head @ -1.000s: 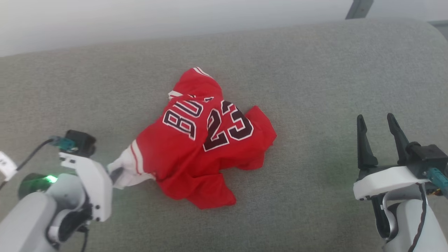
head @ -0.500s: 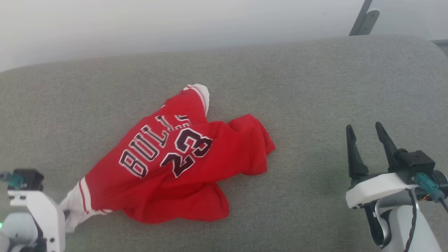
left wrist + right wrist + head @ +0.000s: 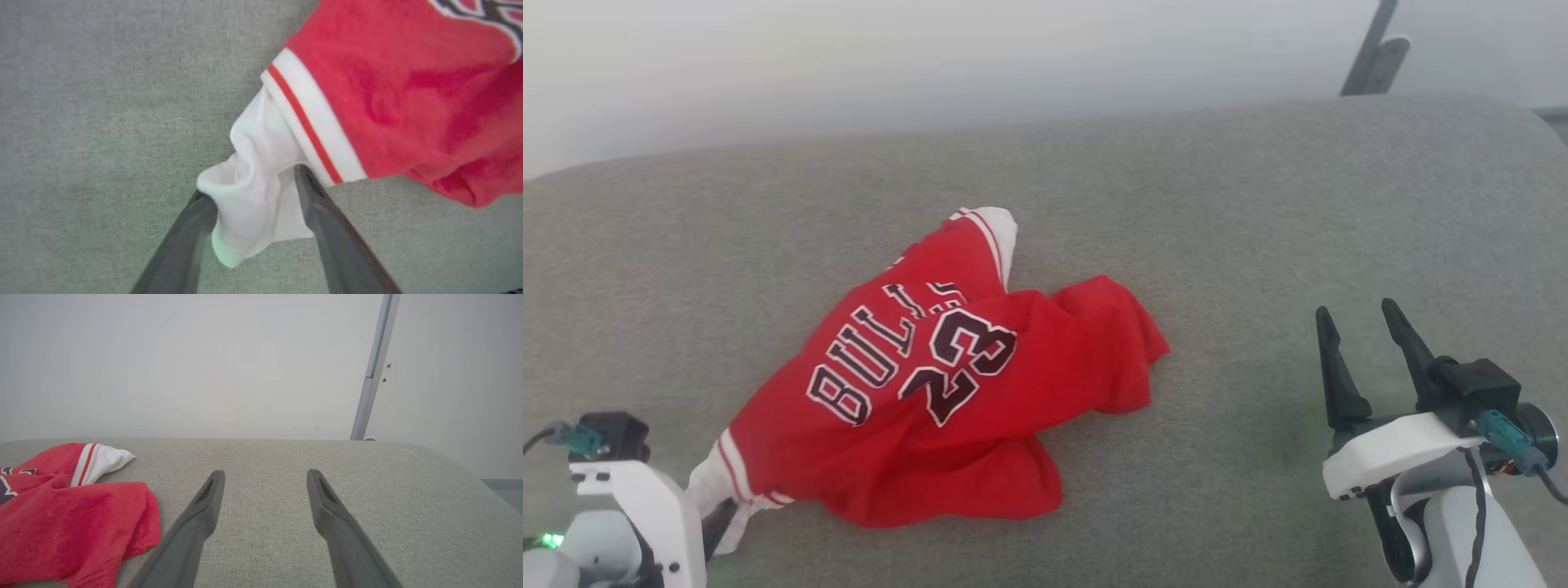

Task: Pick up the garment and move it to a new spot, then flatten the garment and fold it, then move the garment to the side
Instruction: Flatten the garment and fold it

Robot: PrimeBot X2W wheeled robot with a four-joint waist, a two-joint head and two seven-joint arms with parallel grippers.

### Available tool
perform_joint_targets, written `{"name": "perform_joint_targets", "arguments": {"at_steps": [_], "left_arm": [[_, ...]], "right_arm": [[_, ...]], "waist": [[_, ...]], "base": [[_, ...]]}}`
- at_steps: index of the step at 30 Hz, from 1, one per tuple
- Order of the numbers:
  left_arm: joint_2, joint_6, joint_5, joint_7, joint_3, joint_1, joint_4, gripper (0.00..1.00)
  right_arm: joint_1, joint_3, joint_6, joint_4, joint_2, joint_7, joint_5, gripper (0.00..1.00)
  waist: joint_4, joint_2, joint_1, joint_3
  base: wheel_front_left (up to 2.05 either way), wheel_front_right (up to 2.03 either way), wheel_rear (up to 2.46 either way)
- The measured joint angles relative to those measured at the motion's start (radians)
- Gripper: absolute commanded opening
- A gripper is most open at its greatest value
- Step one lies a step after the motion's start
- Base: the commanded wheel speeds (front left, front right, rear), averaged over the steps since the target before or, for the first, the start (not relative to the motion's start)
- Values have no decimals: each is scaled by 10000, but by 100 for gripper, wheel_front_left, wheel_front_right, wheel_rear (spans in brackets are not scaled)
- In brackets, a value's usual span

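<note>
Red cloth, crumpled, with black white-edged lettering (image 3: pixel 907 359) facing up: the garment (image 3: pixel 980 457) lies on the grey cushion (image 3: pixel 1258 204). It reaches from the left gripper (image 3: pixel 717 523) out ahead of its fingers and across toward the right gripper (image 3: pixel 1353 310).

In the left wrist view the left gripper (image 3: pixel 251 185) has its jaws spread. The white sleeve (image 3: pixel 261 134) sits bunched and slack between them. One edge of the sleeve touches the tip of each finger, and a loose flap hangs back between the two. Just beyond the fingertips the sleeve meets the red-and-white striped cuff trim (image 3: pixel 310 118). Past that, the red body of the garment (image 3: pixel 400 102) spreads away to the far side of one finger. The sleeve rests on the cushion (image 3: pixel 102 102).

The right gripper (image 3: pixel 265 473) also stands with its jaws wide apart. Bare cushion (image 3: pixel 265 539) lies between and ahead of its fingers. From there the garment (image 3: pixel 61 526) lies off to the left of the jaws, apart from them. Its second white sleeve end (image 3: pixel 108 459) points further out along the cushion. Beyond the cushion's far edge, straight ahead of these jaws, stands a pale wall (image 3: pixel 204 363) with a grey post (image 3: pixel 374 371).
</note>
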Motion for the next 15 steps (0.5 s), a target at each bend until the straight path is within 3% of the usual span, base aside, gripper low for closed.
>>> {"name": "perform_joint_targets", "arguments": {"at_steps": [15], "left_arm": [[-441, 165, 589, -2907, 713, 286, -1592, 100]], "right_arm": [[-724, 1022, -2, 447, -700, 502, 688, 100]], "waist": [[1284, 0, 0, -521]], "base": [[0, 0, 0]]}}
